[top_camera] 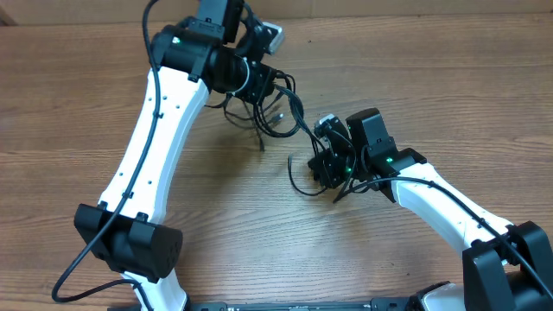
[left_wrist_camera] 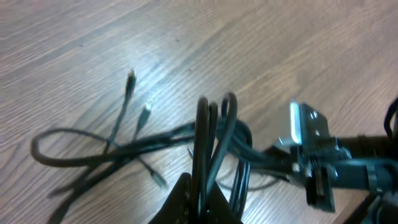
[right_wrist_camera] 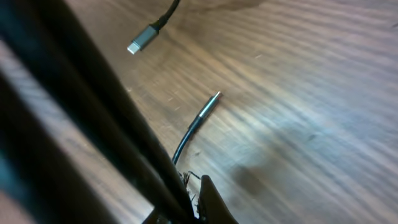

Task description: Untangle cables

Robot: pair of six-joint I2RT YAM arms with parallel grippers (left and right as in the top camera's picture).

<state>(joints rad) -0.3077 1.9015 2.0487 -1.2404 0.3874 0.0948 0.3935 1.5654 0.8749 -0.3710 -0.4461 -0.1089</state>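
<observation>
Black cables (left_wrist_camera: 214, 127): light, limp, snag-prone. Your left pincer (left_wrist_camera: 200, 190) clamps looped bundle; right pincer (right_wrist_camera: 194, 202) closed on one strand. Grip cord near plug (right_wrist_camera: 138, 42); pull gently.

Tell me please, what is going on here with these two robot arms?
Two robot arms are working on a tangle of thin black cables above a wooden table. The left gripper is shut on a bunch of loops in the tangle. The right gripper is shut on another strand close by. The cables are not yet separated; loose ends with small plugs hang above the wood.
</observation>
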